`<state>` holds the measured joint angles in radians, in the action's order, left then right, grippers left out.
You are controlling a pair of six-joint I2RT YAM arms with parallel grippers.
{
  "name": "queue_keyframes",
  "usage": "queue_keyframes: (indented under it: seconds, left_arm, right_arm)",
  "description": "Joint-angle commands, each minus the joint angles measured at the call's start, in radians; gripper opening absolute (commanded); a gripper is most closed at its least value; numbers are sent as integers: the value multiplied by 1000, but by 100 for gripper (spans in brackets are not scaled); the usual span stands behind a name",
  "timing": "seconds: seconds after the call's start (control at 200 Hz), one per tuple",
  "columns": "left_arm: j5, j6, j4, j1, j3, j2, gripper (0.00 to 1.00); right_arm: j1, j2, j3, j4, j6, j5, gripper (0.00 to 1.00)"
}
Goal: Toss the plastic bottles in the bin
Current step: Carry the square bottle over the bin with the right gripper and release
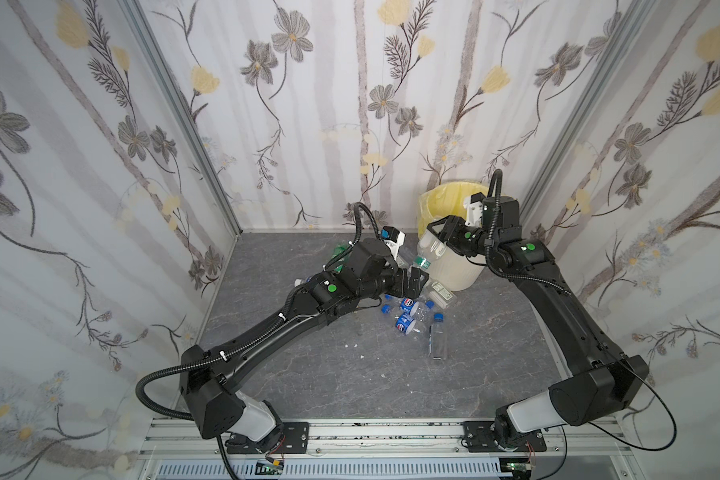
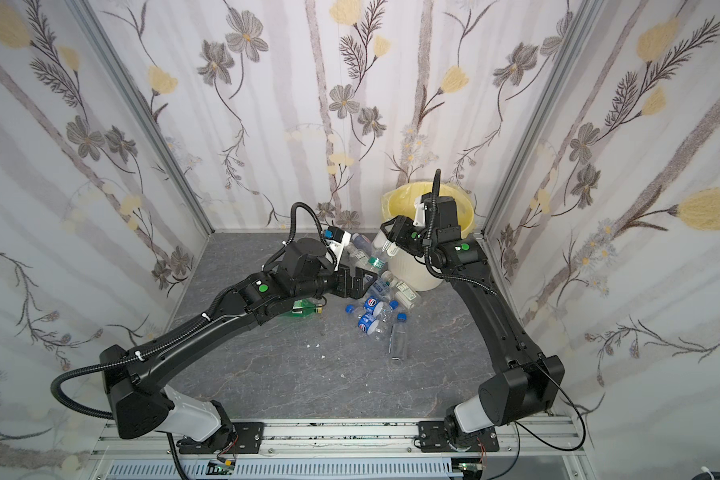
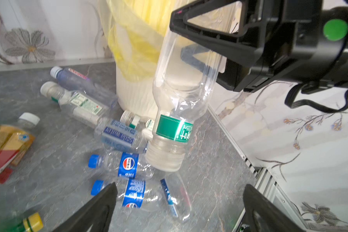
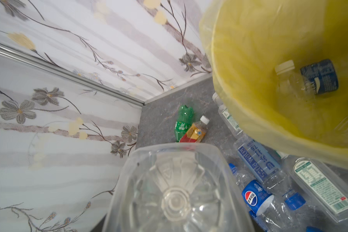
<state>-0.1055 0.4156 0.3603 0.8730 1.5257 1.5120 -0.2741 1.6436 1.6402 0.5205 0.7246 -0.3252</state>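
Two pincers are in play. The left pincer [image 3: 179, 186] is released, jaws spread wide, with nothing between them. Under it and just ahead of it, loose bottles lie on their sides on the grey surface [image 1: 329, 374]: an orange-labelled bottle [image 3: 6, 144] off to its side, two blue-labelled cola bottles [image 3: 127, 164] directly below, and a soda-water bottle [image 3: 117, 136] just beyond those.

The right pincer [image 3: 189, 40] is clenched on the base end of the held bottle [image 3: 181, 96], which hangs cap-down from the jaws. This bottle is clear, thin-walled and apparently empty, with a narrow green label band at the neck and a pale cap. It hangs just beside the outer wall of the bin [image 1: 454, 274], not over the opening.

Hazards from this position:

1. Release here would probably drop the held bottle outside the bin, back onto the pile below the right pincer.
2. A sideways transfer without lift could catch the hanging neck on the rim or on the loose yellow liner [image 4: 249, 60], dragging the liner or tipping the bin.
3. The bottle wall looks smooth and soft; the grip may slip or the wall buckle under a swing.
4. The cap hangs near the open left pincer; an advance by either arm risks contact.

Inside the bin, to the side of the right pincer, one dark-labelled bottle [image 4: 309, 80] already lies at the bottom.
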Motion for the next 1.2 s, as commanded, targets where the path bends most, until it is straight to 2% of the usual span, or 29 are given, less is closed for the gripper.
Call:
queue_keyframes:
  seconds: [0.0,0.35,0.52,0.724,0.939,1.049,1.079,1.194]
  left_arm:
    - [7,-47,22,-3,114,60,100]
    - [15,-143,112,-2,599,312,100]
    - [35,-137,114,-2,725,358,100]
    - [38,-134,114,-2,762,355,100]
    - [53,-133,117,-1,757,341,100]
    - [58,-119,121,-2,748,339,100]
    - [60,-113,121,-1,741,339,100]
    - [63,-94,124,3,706,328,100]
  right_arm:
    - [42,8,78,20,-18,14,47]
    - [227,13,370,35,27,-8,47]
    - [312,19,490,27,29,-9,47]
    - [384,-3,515,-49,52,-5,47]
    - [386,36,516,-76,68,1,48]
    - [367,103,487,-73,20,43,49]
    - [360,129,470,-74,7,57,51]
    - [352,285,499,24,4,50,73]
